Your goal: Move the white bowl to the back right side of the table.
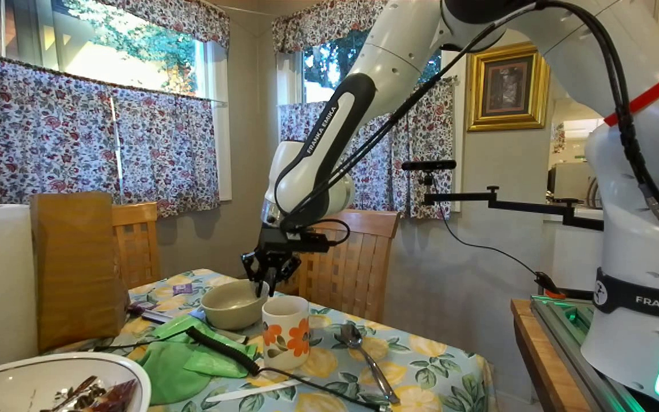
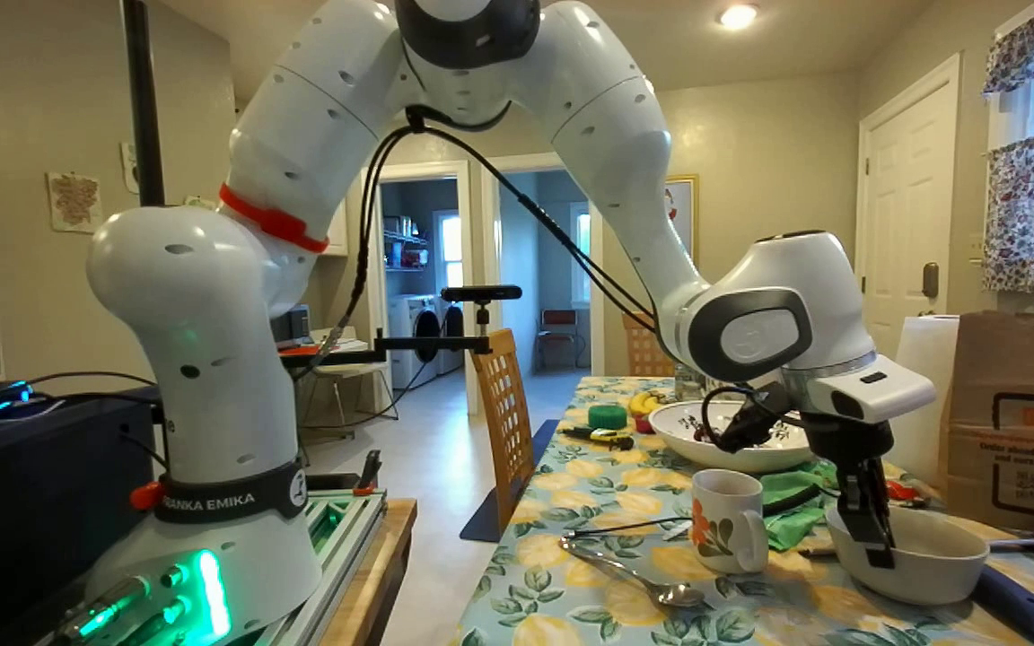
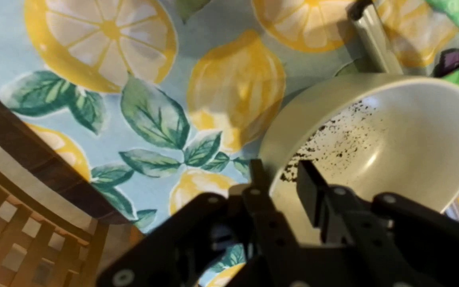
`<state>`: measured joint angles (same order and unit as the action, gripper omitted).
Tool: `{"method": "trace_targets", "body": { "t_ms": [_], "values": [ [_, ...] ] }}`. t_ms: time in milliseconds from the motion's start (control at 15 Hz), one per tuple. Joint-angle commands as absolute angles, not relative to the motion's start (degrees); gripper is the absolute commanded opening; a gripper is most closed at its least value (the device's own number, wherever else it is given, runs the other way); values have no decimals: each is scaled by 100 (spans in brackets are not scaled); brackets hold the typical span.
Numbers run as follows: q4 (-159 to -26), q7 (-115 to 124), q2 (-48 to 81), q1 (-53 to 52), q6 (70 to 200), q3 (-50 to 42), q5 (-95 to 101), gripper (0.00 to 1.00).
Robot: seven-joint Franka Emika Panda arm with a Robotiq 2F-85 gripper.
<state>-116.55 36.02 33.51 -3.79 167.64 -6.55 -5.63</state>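
Note:
The white bowl [image 1: 231, 316] rests on the floral-covered table [image 1: 438, 357], beside the mug. It also shows in an exterior view [image 2: 925, 574] and in the wrist view [image 3: 416, 147], with dark specks inside. My gripper [image 3: 280, 169] points down at the bowl's rim, one finger outside the wall and one inside. A gap shows between the inside finger and the wall; the outside finger is close to the rim, and I cannot tell if it touches. The gripper also shows in both exterior views [image 1: 265, 288] [image 2: 876, 543], in one of which the inner finger's tip is partly hidden.
A white mug with orange flowers [image 1: 286, 335] stands close to the bowl. A spoon [image 1: 372, 366], green packets [image 1: 178, 369], a wide white dish [image 1: 141, 380] and a brown paper bag [image 1: 75, 269] are on the table. A blue handle [image 2: 1024, 612] lies against the bowl. A chair [image 1: 352, 257] stands behind.

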Motion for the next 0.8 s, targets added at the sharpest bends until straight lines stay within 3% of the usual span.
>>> {"method": "trace_targets", "body": {
  "t_ms": [0, 333, 533, 733],
  "values": [
    [-11670, 2146, 3039, 419, 16754, 265, -985, 59],
    [-11643, 682, 2338, 1680, 15487, 1509, -951, 96],
    [-11577, -256, 1939, 2131, 14691, 1984, -1234, 100],
    [-11512, -1390, 1472, 1672, 13893, 1528, -2015, 100]
  ]
}}
